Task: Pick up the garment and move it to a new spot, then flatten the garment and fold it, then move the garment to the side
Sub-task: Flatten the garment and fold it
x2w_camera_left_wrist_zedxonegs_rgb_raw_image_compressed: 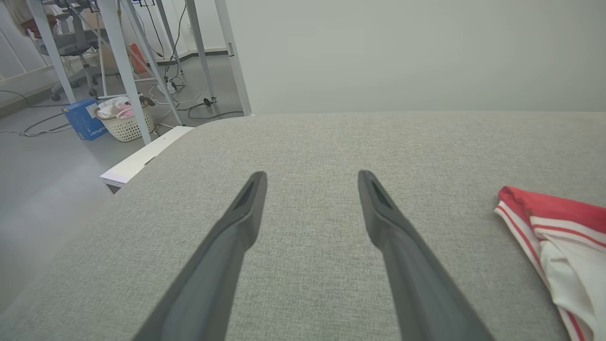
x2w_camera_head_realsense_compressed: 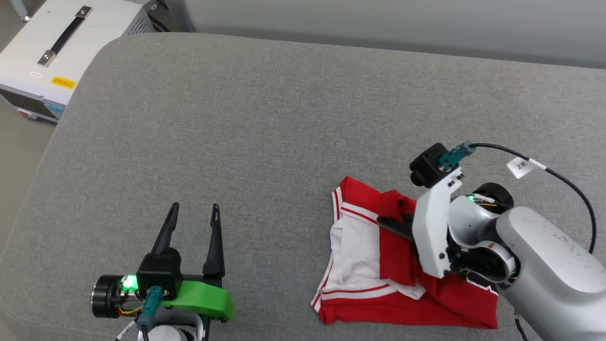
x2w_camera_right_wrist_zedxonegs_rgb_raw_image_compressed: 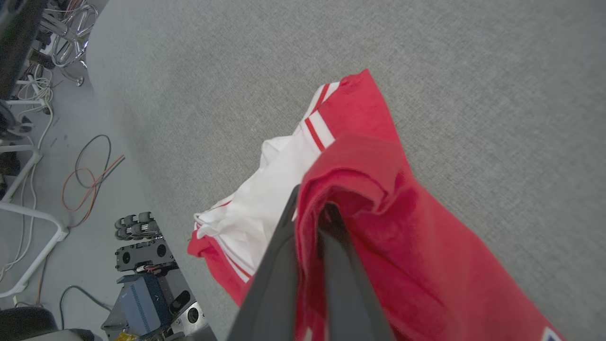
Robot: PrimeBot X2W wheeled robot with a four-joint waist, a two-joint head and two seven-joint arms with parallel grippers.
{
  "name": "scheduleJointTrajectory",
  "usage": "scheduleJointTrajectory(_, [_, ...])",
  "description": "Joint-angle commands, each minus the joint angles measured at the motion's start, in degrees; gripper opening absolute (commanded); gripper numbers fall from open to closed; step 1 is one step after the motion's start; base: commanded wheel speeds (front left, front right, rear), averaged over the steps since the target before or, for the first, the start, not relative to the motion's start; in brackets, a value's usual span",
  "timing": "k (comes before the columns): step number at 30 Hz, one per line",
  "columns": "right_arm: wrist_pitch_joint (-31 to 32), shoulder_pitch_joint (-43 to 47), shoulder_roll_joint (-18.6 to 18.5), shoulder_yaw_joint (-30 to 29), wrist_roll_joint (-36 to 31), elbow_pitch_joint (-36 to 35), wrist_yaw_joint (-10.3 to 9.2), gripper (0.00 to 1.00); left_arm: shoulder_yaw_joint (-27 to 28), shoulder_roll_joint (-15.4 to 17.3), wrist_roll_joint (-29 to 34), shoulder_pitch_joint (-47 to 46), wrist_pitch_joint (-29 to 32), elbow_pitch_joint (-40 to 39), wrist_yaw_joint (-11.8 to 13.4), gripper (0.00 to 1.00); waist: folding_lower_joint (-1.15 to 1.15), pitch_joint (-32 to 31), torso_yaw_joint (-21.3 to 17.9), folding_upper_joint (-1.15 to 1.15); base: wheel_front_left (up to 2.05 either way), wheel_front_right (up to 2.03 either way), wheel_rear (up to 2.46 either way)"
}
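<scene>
**Head view.** The garment (x2w_camera_head_realsense_compressed: pixel 364 246) lies bunched at the near right of a grey woven cushion (x2w_camera_head_realsense_compressed: pixel 265 118). It is soft red jersey with a white sleeve panel and striped trim uppermost. Its longer run goes from the far-left corner to the near right. The right gripper (x2w_camera_head_realsense_compressed: pixel 393 223) reaches leftward over it, and its dark fingers enter a raised red fold. The left gripper (x2w_camera_head_realsense_compressed: pixel 195 210) rests at the near left, well apart from the cloth. Its jaws are spread wide and hold nothing. The right arm is plainly the one nearer the cloth. A white box (x2w_camera_head_realsense_compressed: pixel 61 42) with a black handle stands beyond the far-left corner.

**Left wrist view.** The left gripper (x2w_camera_left_wrist_zedxonegs_rgb_raw_image_compressed: pixel 312 177) points away over bare cushion (x2w_camera_left_wrist_zedxonegs_rgb_raw_image_compressed: pixel 307 137), fingers parted. The garment (x2w_camera_left_wrist_zedxonegs_rgb_raw_image_compressed: pixel 563 237) shows as a striped edge off to the right.

**Right wrist view.** The right gripper (x2w_camera_right_wrist_zedxonegs_rgb_raw_image_compressed: pixel 312 208) has its jaws drawn nearly together, with a ridge of red cloth pinched between them. The garment (x2w_camera_right_wrist_zedxonegs_rgb_raw_image_compressed: pixel 426 265) drapes from that ridge and the white sleeve spills to the left. The grip sits on one fold only, so a lift would probably trail the rest limply.
</scene>
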Motion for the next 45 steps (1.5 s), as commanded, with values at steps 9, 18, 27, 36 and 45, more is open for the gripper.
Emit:
scheduleJointTrajectory(9, [-4.0, -4.8, 3.0, 9.7, -0.9, 11.7, -0.04, 0.0, 0.0, -0.6, 0.3, -2.6, -0.3, 0.3, -0.4, 1.0, 0.0, 2.1, 1.4, 0.0, 0.0, 0.0, 0.0])
scheduleJointTrajectory(18, [-10.3, -7.4, 1.9, 14.0, 0.2, 14.1, -0.04, 1.0, 0.6, -0.7, 0.7, -2.0, -0.3, 0.7, -0.2, 1.0, 0.0, 0.5, 0.2, 0.0, 0.0, 0.0, 0.0])
scheduleJointTrajectory(27, [-21.9, -5.4, -5.5, 9.4, -1.2, 5.6, -0.04, 1.0, 1.9, 0.0, 1.2, 0.1, -0.3, 0.3, 0.0, 1.0, 0.0, -3.8, -2.4, 0.0, 0.0, 0.0, 0.0])
scheduleJointTrajectory(36, [-38.9, 2.8, -6.1, -8.4, -17.2, 5.6, -0.04, 1.0, 2.6, 0.4, 1.2, 1.9, -0.3, -1.0, -0.1, 1.0, 0.0, -6.7, -5.3, 0.0, 0.0, 0.0, 0.0])
scheduleJointTrajectory(45, [-51.4, 13.8, 4.4, -32.0, -33.9, 3.9, -0.04, 1.0, 3.0, 0.8, 1.3, 3.4, -0.3, -2.2, 0.0, 1.0, 0.0, -8.3, -7.2, 0.0, 0.0, 0.0, 0.0])
